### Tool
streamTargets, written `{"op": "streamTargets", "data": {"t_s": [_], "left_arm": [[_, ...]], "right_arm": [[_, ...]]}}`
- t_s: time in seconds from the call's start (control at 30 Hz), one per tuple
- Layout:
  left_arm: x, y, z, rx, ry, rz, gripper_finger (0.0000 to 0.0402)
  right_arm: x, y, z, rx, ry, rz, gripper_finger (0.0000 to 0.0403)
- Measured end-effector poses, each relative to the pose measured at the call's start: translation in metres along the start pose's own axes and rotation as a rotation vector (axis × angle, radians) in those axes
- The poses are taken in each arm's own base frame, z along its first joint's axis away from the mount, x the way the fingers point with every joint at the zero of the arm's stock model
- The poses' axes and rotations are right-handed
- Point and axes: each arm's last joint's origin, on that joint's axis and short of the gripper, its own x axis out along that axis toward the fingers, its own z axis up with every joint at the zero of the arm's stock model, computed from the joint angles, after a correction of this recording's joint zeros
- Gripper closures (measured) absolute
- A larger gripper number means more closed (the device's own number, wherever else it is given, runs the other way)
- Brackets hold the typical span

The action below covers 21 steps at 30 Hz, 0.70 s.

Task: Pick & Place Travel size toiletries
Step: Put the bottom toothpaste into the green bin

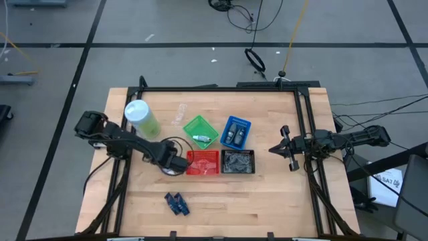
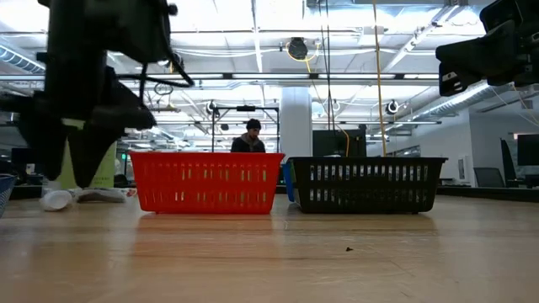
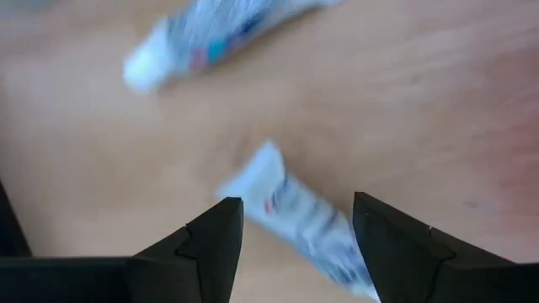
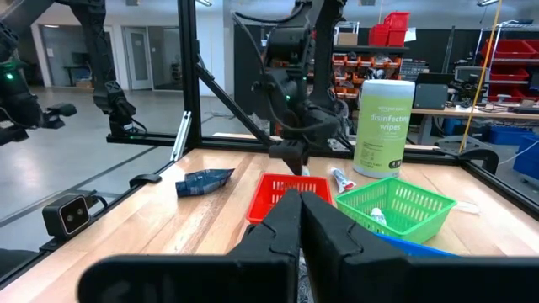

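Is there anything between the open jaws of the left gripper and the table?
Yes. In the left wrist view a whitish tube lies on the wooden table between the left gripper's open jaws, not yet gripped.

Red basket [image 1: 202, 162] sits left of black basket [image 1: 239, 161], touching.

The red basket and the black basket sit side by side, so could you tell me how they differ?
The red basket looks bare inside from above, while the black basket holds a heap of grey items. The red basket has the left gripper hovering open just beside it over a tube on the table; the black basket has no gripper near it. Both are rectangular mesh baskets, seemingly touching.
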Motion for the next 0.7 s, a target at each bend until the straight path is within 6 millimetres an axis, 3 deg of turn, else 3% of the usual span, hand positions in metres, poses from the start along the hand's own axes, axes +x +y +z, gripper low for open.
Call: {"op": "streamTargets", "data": {"t_s": [0.27, 0.7], "left_arm": [[-0.001, -0.004, -0.021, -0.368, 0.012, -0.060, 0.0179], [0.015, -0.012, -0.025, -0.376, -0.023, -0.004, 0.0179]], "right_arm": [[0.000, 0.000, 0.000, 0.000, 0.000, 0.000, 0.0403], [0.000, 0.000, 0.000, 0.000, 0.000, 0.000, 0.0403]]}}
